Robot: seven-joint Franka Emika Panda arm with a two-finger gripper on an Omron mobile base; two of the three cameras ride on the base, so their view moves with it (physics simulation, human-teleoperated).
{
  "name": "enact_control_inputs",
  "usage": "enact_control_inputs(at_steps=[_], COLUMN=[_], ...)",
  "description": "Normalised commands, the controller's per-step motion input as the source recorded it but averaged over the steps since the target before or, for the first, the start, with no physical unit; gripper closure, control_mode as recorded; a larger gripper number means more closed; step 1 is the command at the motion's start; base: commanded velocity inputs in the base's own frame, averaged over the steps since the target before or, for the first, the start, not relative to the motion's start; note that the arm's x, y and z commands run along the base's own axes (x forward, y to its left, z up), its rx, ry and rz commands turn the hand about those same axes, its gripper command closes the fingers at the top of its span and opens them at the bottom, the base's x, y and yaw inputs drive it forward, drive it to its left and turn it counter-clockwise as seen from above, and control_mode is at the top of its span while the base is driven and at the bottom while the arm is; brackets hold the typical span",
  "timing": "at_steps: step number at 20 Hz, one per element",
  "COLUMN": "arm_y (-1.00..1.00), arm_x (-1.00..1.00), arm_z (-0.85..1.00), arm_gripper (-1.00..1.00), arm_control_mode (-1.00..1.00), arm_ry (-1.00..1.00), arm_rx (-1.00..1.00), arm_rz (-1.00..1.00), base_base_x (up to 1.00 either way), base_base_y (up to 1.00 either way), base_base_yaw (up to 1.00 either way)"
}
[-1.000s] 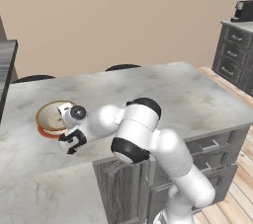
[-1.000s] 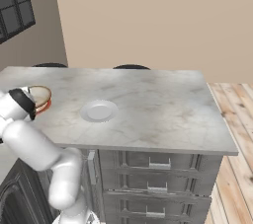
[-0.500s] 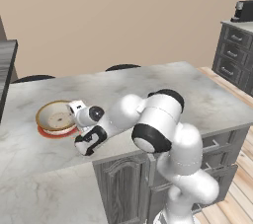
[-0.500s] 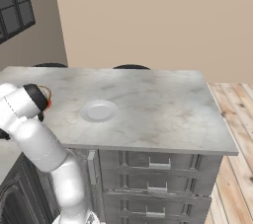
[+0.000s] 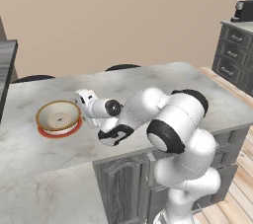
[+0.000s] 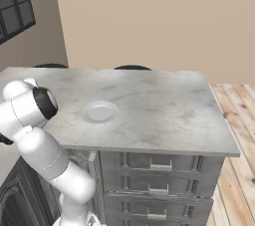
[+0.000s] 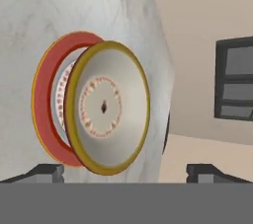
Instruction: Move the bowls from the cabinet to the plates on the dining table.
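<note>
A tan bowl (image 5: 58, 116) with a golden-brown rim sits in the red-rimmed plate (image 5: 45, 132) at the left end of the marble dining table (image 5: 163, 77). My gripper (image 5: 83, 105) hovers just right of the bowl, open and holding nothing. In the hand view the bowl (image 7: 106, 107) and its plate (image 7: 44, 99) lie straight ahead, beyond the two widely spread fingertips (image 7: 47, 171) of the gripper (image 7: 126, 173). The plain pale plate (image 6: 100, 112) lies bare near the middle of the table (image 6: 164, 105). The cabinet is out of view.
Two dark chair backs (image 5: 122, 66) show behind the table's far edge. A grey drawer unit (image 5: 236, 50) with a dark appliance on top stands at the far right. The table's front holds drawers (image 6: 159, 170). A dark window (image 6: 15, 6) is on the left wall.
The gripper has opened, let go of the bowl and drawn back to the right. The bowl stays on the red-rimmed plate.
</note>
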Motion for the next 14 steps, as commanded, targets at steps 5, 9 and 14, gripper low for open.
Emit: enact_control_inputs(at_steps=[5,9,14], arm_y=[0.00,0.00,-0.03], arm_x=[0.00,0.00,-0.01], arm_z=[1.00,1.00,1.00], arm_gripper=[-1.00,-1.00,-1.00], arm_control_mode=[-1.00,-1.00,-1.00], arm_ry=[0.00,0.00,0.00], arm_rx=[0.01,-0.04,-0.33], arm_rz=[0.00,0.00,-0.04], base_base_x=[0.00,0.00,0.00], base_base_y=[0.00,0.00,0.00], base_base_yaw=[0.00,0.00,0.00])
